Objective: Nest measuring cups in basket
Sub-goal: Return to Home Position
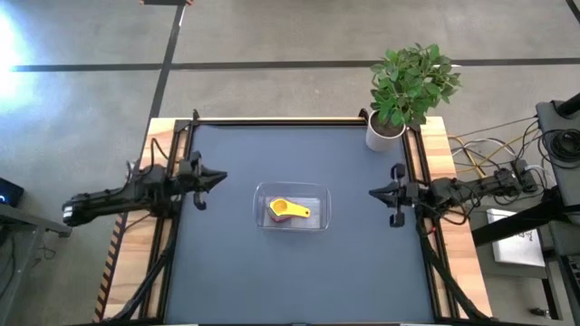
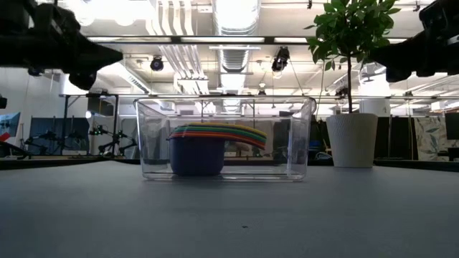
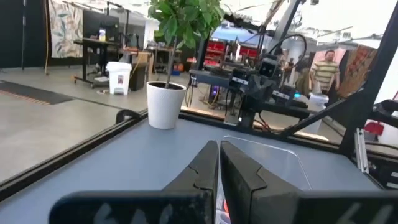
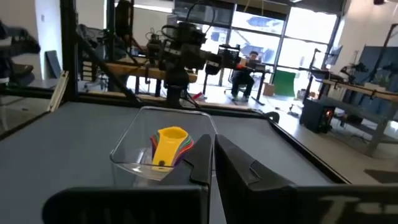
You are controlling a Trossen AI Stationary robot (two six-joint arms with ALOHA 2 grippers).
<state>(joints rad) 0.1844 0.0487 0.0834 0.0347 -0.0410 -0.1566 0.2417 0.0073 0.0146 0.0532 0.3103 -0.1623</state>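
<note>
Left tool, right tool flank basket.

A dark blue-grey table, with two things standing on it.

The flat matte top is bordered by a thin black rail, with light wooden strips running outside it along the left and right sides. The clear basket sits at about the middle of the mat, its long sides in line with the table's width. A white plant pot stands in the far right corner, touching the rail and well apart from the basket.
</note>
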